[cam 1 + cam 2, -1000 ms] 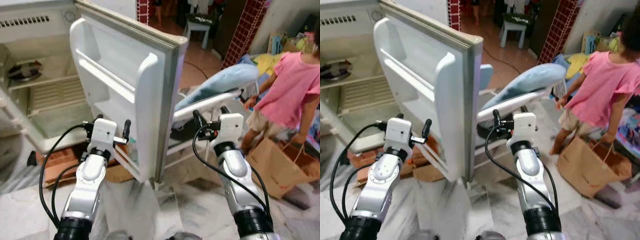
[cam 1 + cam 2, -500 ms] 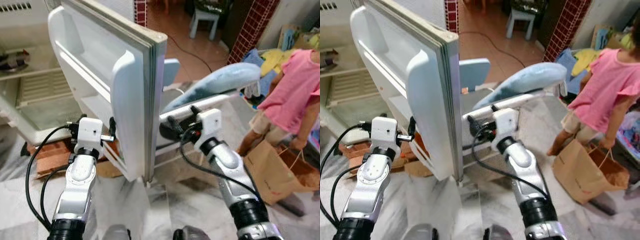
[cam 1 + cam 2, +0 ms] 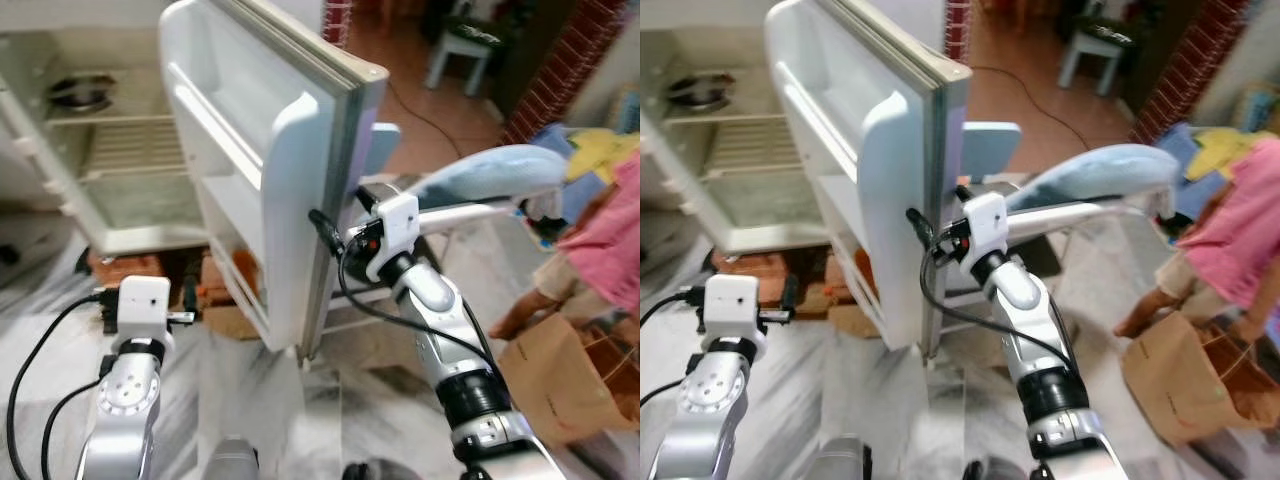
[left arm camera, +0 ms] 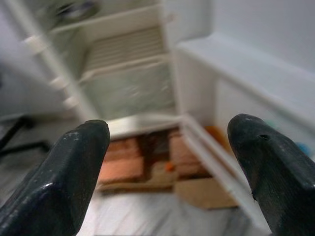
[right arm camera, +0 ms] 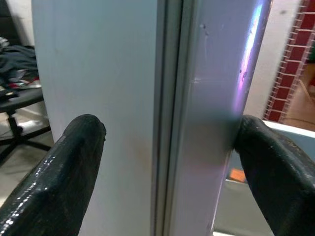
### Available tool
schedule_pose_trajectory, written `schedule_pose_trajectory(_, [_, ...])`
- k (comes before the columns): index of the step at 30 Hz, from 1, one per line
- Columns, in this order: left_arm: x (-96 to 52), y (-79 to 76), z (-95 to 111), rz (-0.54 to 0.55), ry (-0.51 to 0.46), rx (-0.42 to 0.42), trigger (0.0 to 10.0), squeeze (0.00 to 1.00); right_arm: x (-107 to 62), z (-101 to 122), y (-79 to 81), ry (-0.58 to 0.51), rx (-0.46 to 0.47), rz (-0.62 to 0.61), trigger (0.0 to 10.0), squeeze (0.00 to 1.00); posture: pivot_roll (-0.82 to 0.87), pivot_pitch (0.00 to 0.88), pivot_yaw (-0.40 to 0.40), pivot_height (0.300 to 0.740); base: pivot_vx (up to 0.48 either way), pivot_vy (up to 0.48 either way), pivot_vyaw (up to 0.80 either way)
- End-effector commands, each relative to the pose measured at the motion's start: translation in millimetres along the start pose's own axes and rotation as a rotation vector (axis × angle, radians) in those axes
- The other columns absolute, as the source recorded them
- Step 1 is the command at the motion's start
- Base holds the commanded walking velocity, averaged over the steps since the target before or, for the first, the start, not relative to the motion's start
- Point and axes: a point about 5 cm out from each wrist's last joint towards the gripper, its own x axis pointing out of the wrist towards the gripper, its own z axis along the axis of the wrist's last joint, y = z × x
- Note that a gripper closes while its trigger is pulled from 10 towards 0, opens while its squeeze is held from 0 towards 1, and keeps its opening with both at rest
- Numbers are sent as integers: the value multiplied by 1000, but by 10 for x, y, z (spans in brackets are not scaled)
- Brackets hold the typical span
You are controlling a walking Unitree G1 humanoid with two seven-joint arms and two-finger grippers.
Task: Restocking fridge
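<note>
The left claw (image 3: 178, 312) hangs low with its fingers apart and empty, short of the open fridge (image 3: 120, 195). The right claw (image 5: 162, 147) is nearer to the work: it is spread around the free edge of the fridge door (image 3: 290, 160), one finger on each face, gripping nothing yet. This edge runs upright, straight ahead of the claw. The door is smooth white plastic with moulded shelves, and its outer side is glossy.
</note>
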Motion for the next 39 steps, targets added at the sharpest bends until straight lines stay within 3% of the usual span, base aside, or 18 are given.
schedule_pose_trajectory(1, [2, -53, 86, -34, -25, -7, 10000, 0, 23, 0, 16, 0, -11, 11, 10000, 0, 110, 72, -54, 740, 0, 0, 444])
schedule_pose_trajectory(6, [-4, -148, 64, -114, 20, 1, 10000, 0, 136, 52, 28, -21, 10, 9, 10000, 0, 108, 97, -43, 740, 0, 0, 166])
schedule_pose_trajectory(7, [-3, -163, 57, -130, 32, 2, 10000, 0, 169, 77, 45, -31, 43, 18, 10000, 0, 108, 97, -43, 740, 0, 0, 0])
schedule_pose_trajectory(8, [-10, -193, 37, -165, 56, 6, 10000, 0, 220, 124, 132, -48, 143, 79, 10000, 0, 117, 87, -39, 740, 0, 0, 0])
schedule_pose_trajectory(9, [-10, -193, 37, -165, 56, 6, 10000, 0, 220, 124, 132, -48, 143, 79, 10000, 0, 117, 87, -39, 740, 0, 0, 0])
schedule_pose_trajectory(11, [-24, -209, 20, -191, 70, 10, 10000, 0, 211, 192, 331, -66, 244, 247, 10000, 0, 124, 67, -41, 740, 0, 0, 0])
schedule_pose_trajectory(13, [-40, -230, 8, -226, 89, -4, 10000, 0, 114, 376, 620, -117, 374, 500, 10000, 0, 121, 66, -39, 740, 0, 0, 0])
schedule_pose_trajectory(14, [-40, -230, 8, -226, 89, -4, 10000, 0, 114, 376, 620, -117, 374, 500, 10000, 0, 121, 66, -39, 740, 0, 0, 0])
schedule_pose_trajectory(15, [-64, -260, -23, -249, 128, -25, 10000, 0, 50, 430, 759, -132, 399, 605, 10000, 0, 121, 65, -40, 740, 0, 0, 0])
schedule_pose_trajectory(16, [-110, -295, -56, -273, 175, -59, 10000, 0, 57, 375, 747, -118, 397, 573, 10000, 0, 126, 69, -41, 740, 0, 0, 0])
schedule_pose_trajectory(21, [-179, -348, -88, -320, 210, -72, 10000, 0, 20, 327, 670, -107, 466, 550, 10000, 0, 131, 72, -42, 740, 0, 0, 0])
schedule_pose_trajectory(30, [-208, -407, -98, -381, 243, -43, 10000, 0, -45, 142, 398, 2, 364, 385, 10000, 0, 117, 79, -44, 740, 0, 0, 0])
schedule_pose_trajectory(34, [-207, -409, -72, -374, 233, -30, 10000, 0, -43, 44, 246, 30, 216, 225, 10000, 0, 114, 82, -47, 740, 0, 0, 0])
schedule_pose_trajectory(35, [-154, -359, -23, -323, 188, -15, 10000, 0, -60, 13, 118, 30, 149, 84, 10000, 0, 111, 82, -50, 740, 0, 0, 0])
schedule_pose_trajectory(36, [-154, -359, -23, -323, 188, -15, 10000, 0, -60, 13, 118, 30, 149, 84, 10000, 0, 111, 82, -50, 740, 0, 0, 0])
schedule_pose_trajectory(39, [-44, -269, 71, -240, 109, 7, 10000, 0, -169, -51, -74, 46, 89, -133, 10000, 0, 108, 70, -56, 740, 0, 0, 0])
